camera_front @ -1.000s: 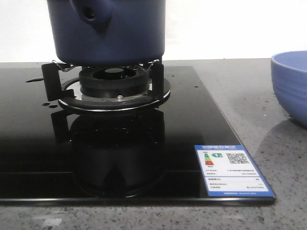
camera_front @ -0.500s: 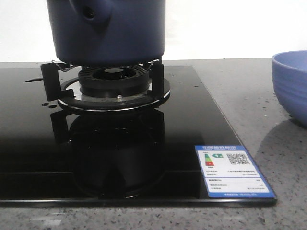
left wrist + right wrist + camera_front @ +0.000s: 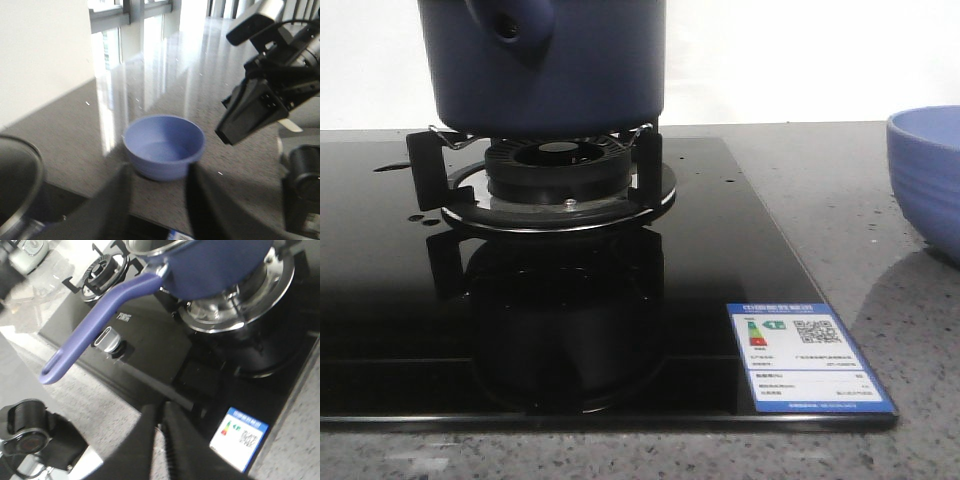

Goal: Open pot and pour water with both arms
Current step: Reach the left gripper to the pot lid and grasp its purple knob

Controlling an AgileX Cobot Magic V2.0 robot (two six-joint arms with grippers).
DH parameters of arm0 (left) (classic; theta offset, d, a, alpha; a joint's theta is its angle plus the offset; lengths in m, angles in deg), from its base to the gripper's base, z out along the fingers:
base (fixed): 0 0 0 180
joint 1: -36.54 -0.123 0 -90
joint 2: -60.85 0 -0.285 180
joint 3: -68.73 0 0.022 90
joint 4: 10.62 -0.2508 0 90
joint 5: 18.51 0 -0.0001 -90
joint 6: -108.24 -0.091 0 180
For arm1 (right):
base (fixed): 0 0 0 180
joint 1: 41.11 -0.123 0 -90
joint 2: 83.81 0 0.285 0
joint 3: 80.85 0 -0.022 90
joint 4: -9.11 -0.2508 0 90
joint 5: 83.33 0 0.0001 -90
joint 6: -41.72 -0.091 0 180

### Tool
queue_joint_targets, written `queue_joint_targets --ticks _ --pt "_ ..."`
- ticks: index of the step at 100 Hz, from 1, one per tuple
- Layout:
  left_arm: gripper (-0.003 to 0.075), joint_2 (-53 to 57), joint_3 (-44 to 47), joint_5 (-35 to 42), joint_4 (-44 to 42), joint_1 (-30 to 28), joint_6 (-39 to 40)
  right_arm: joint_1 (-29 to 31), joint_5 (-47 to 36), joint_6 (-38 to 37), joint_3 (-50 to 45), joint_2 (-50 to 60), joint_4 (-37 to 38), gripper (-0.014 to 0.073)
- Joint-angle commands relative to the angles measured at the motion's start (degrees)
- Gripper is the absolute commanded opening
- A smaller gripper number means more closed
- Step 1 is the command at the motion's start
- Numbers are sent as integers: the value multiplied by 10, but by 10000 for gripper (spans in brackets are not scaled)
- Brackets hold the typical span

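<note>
The dark navy pot (image 3: 545, 70) stands on the burner grate (image 3: 550, 165) of the black stove; its top is cut off in the front view. In the right wrist view the pot (image 3: 215, 265) shows a long blue handle (image 3: 100, 320) reaching out over the stove's edge. Its metal-rimmed top (image 3: 17, 185) shows at the edge of the left wrist view. My left gripper (image 3: 157, 185) is open and empty, near the pot, well short of the bowl. My right gripper (image 3: 164, 415) is shut and empty, above the stove's front edge, apart from the handle. Neither gripper shows in the front view.
A periwinkle-blue bowl (image 3: 930, 180) stands on the grey counter to the right of the stove and also shows in the left wrist view (image 3: 164, 145). The right arm (image 3: 265, 95) hangs beyond it. A label (image 3: 805, 355) sits on the glass. A second burner (image 3: 102, 267) and a knob (image 3: 107, 340) lie beside the pot.
</note>
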State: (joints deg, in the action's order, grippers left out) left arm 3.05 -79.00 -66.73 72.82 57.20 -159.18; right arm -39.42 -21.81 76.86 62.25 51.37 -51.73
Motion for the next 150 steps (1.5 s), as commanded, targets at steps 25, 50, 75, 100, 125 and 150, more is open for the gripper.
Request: queue_joint_targets --ticks 25,50,75,100,125,150 --pt "513 -21 -42 180 44 5 -78 0 -46 26 20 -5 -41 570" --pt "513 -119 -85 191 64 5 -122 0 -45 26 20 -5 -41 566" --pt "513 -213 -142 174 91 5 -149 0 -33 26 20 -5 -41 566" --pt "513 -270 -168 172 116 -2 -152 0 -23 26 20 -5 -41 566" --pt "516 -289 -191 159 152 -27 -158 0 -23 26 20 -5 -41 566" --pt "516 -312 -195 137 150 -40 -161 0 -36 26 20 -5 -41 566"
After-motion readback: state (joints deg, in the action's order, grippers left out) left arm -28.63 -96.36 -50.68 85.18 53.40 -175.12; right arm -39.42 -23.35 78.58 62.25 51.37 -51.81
